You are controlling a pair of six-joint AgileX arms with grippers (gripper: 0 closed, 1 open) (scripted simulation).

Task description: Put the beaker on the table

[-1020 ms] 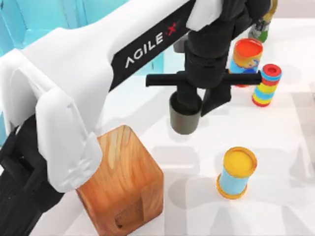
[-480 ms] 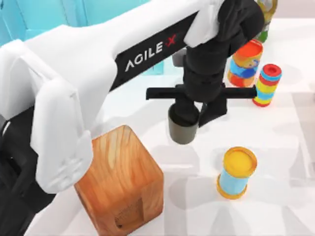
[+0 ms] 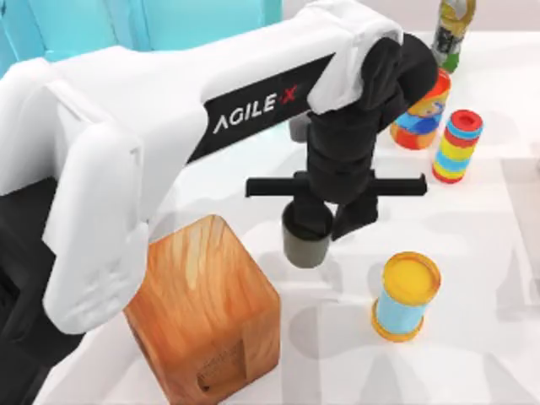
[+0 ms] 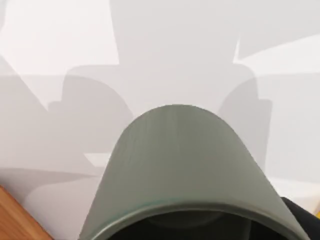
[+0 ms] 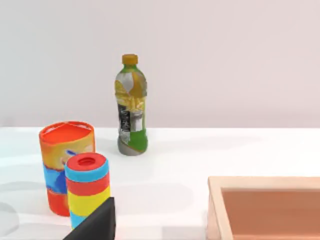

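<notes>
White table (image 3: 489, 253) at frame centre: my left gripper (image 3: 325, 221) clenches the upright beaker (image 3: 305, 243), bare tabletop straight beneath it.

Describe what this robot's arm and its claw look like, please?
The left arm has chunky glossy white shells with rounded edges, and a black panel with "AGILE X" in white letters and a red X. Its wrist section is matte black and cylindrical, with a thin black crossbar. The left gripper has two short black fingers. A black wedge of the right gripper shows in the right wrist view.
</notes>
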